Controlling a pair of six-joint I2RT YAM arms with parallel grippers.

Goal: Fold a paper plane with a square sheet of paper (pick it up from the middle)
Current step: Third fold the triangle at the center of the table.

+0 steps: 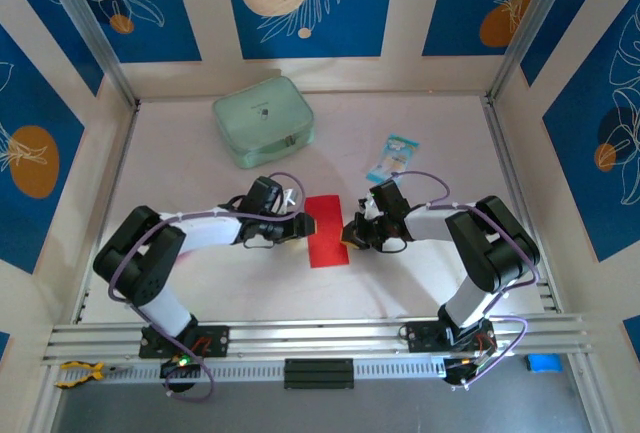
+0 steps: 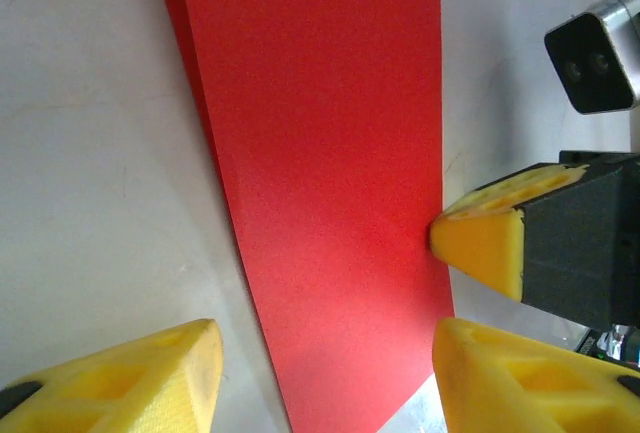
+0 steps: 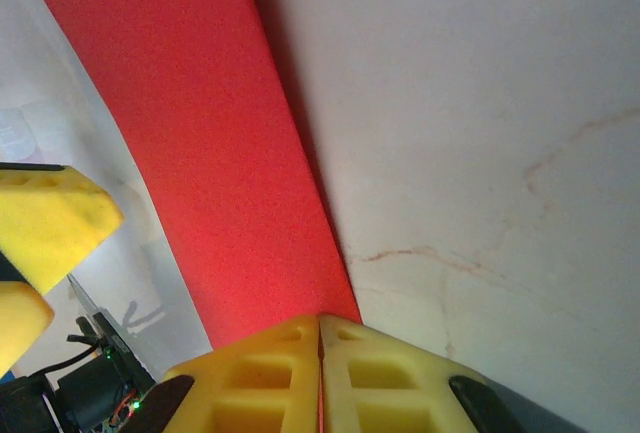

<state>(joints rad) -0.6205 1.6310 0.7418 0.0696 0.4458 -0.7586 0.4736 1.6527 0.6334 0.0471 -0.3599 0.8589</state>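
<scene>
The square sheet of paper (image 1: 326, 230) is bright red and lies mid-table as a long rectangle, two layers showing along one edge (image 2: 330, 153). My left gripper (image 1: 306, 225) stands open at its left side, and in the left wrist view its yellow fingers (image 2: 130, 383) sit at the sheet's long left edge with the gripper (image 2: 330, 383) low over it. My right gripper (image 1: 350, 233) is shut at the sheet's right edge. In the right wrist view the paper (image 3: 200, 153) runs into the closed tips (image 3: 320, 328), and a red sliver shows between them.
A pale green zip pouch (image 1: 263, 120) sits at the back left. A small blue-white packet (image 1: 392, 157) lies behind the right arm. Aluminium rails (image 1: 320, 338) cross the near edge, and the walls close in on three sides.
</scene>
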